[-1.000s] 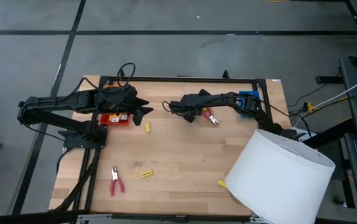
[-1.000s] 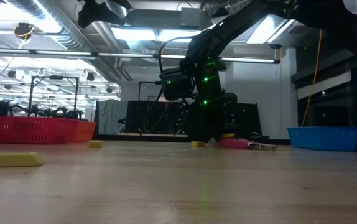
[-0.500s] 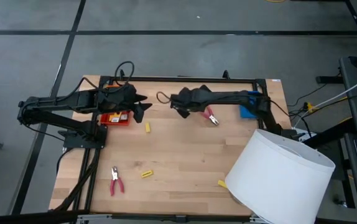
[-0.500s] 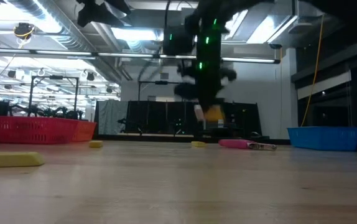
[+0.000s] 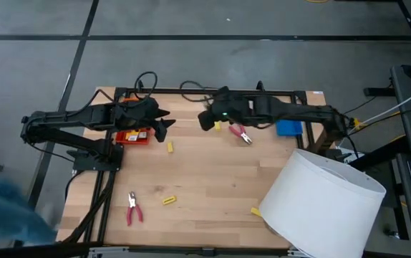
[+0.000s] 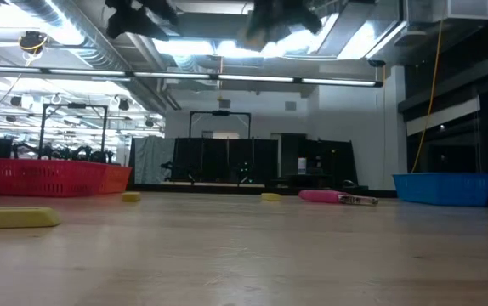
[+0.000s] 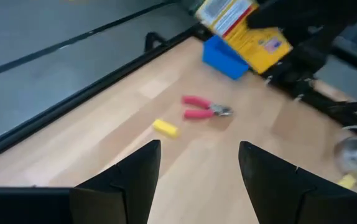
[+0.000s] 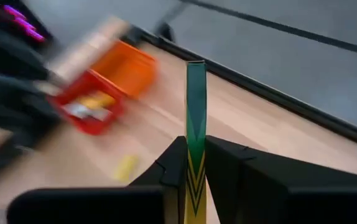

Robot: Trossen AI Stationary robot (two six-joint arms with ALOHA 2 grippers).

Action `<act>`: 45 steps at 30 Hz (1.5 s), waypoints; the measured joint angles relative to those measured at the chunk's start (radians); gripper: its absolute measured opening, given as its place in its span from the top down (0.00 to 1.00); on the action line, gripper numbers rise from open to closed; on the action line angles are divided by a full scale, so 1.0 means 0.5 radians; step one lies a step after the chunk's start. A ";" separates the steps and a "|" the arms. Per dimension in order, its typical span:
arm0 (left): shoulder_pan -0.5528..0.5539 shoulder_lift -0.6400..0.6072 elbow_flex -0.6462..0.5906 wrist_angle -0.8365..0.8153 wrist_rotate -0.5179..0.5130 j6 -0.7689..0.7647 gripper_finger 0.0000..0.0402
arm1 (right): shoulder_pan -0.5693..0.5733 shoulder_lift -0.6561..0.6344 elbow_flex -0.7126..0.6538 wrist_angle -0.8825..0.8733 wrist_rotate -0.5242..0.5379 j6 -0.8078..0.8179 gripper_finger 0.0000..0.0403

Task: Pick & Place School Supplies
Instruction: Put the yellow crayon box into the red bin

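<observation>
Yellow pack (image 8: 195, 124) pinched edge-on in right hand (image 5: 207, 119) (raised above table); left hand (image 7: 198, 163) open, empty.

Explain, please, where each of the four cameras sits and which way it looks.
High view: above, looking straight down on the table, both arms and the white cylinder.
Low view: at table-top height, looking level across the wood into the room; arm parts show only at the top.
Left wrist view: on the left arm, looking past the open left gripper at the pliers.
Right wrist view: on the right arm; the right gripper pinches a yellow pack edge-on.
Shared: the left wrist view also shows that pack.
</observation>
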 joint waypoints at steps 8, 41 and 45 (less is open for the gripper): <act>0.000 0.114 0.000 0.607 0.229 0.092 0.47 | 0.198 -0.118 0.001 0.529 -0.108 0.020 0.90; 0.073 0.162 0.000 1.030 1.128 0.115 0.46 | 0.424 -0.161 -0.002 0.858 0.013 0.060 0.90; 0.146 0.162 0.000 1.203 1.296 0.012 0.44 | 0.436 -0.161 -0.002 0.858 0.013 0.051 0.90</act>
